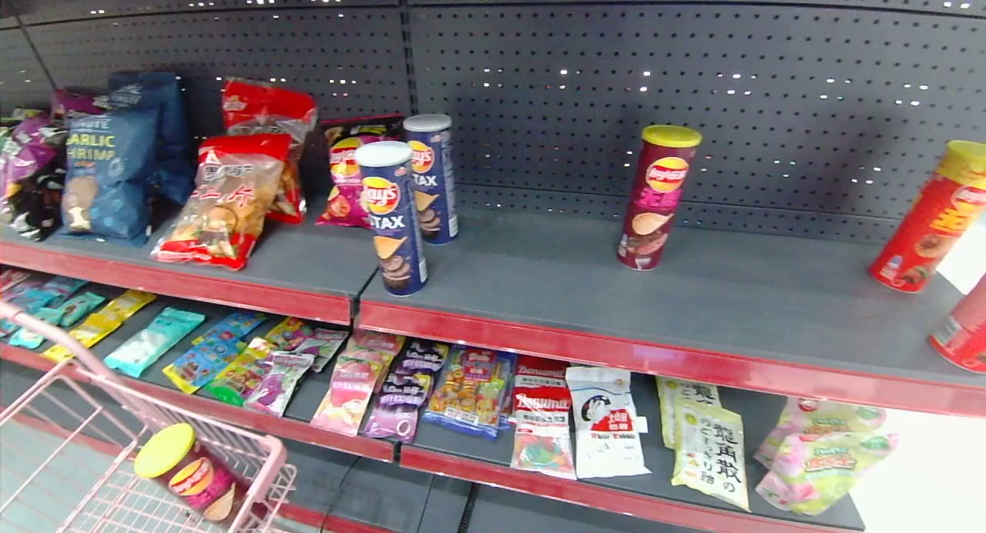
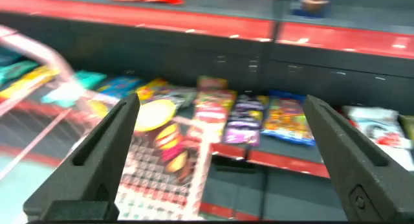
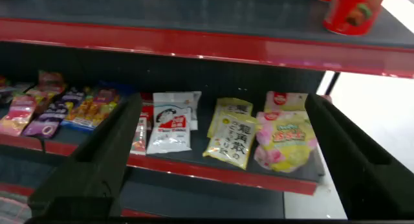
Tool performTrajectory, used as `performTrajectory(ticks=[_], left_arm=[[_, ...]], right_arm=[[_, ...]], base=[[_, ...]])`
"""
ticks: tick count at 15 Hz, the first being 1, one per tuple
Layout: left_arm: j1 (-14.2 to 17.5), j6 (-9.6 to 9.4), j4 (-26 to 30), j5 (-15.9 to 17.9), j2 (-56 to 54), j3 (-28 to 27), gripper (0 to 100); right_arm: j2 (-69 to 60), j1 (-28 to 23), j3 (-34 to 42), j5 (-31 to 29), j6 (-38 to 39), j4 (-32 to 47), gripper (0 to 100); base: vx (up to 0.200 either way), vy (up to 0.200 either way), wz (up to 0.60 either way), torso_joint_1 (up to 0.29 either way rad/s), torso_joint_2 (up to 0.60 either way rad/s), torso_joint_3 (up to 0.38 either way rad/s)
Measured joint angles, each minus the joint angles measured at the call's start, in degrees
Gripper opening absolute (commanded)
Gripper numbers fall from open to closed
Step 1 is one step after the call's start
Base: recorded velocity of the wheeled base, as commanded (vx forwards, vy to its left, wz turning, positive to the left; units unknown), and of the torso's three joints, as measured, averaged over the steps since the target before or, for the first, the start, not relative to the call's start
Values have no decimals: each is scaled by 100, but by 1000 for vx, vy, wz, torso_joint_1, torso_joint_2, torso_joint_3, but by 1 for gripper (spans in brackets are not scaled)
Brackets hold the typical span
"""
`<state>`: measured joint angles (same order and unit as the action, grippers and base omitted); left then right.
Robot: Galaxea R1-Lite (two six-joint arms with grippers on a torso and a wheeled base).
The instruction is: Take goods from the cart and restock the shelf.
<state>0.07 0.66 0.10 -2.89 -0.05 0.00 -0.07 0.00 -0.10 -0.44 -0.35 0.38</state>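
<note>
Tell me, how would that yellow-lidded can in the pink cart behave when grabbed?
The chip can stands leaning in the pink cart; laid on its side, its round body would probably roll if nudged. It looks like a stiff tube, likely holding shape under a squeeze. Stood upright like its twin on the shelf, tall and narrow, it might tip.

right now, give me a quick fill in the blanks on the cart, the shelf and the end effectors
The can in the pink cart has a ____ lid.
The two blue cans on the upper shelf have ____ lids.
The left end effector and right end effector are both ____, holding nothing.
Missing words: yellow; white; open.
</note>
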Motion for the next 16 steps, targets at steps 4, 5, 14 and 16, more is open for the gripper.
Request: performTrajectory(ticks=[4, 5, 14, 16], left_arm=[[0, 2, 0, 0, 0, 0, 100], [0, 2, 0, 0, 0, 0, 100], [-2, 2, 0, 2, 0, 0, 100], [2, 2, 0, 2, 0, 0, 100]], right_arm=[[0, 0, 0, 1, 2, -5, 100], [0, 0, 0, 4, 2, -5, 100], [0, -2, 0, 17, 6, -13, 100], [0, 0, 0, 17, 6, -9, 100]], base=[[0, 0, 600, 1, 0, 2], [0, 0, 600, 7, -7, -2], [0, 0, 0, -119, 284, 163], [0, 0, 0, -154, 390, 234]])
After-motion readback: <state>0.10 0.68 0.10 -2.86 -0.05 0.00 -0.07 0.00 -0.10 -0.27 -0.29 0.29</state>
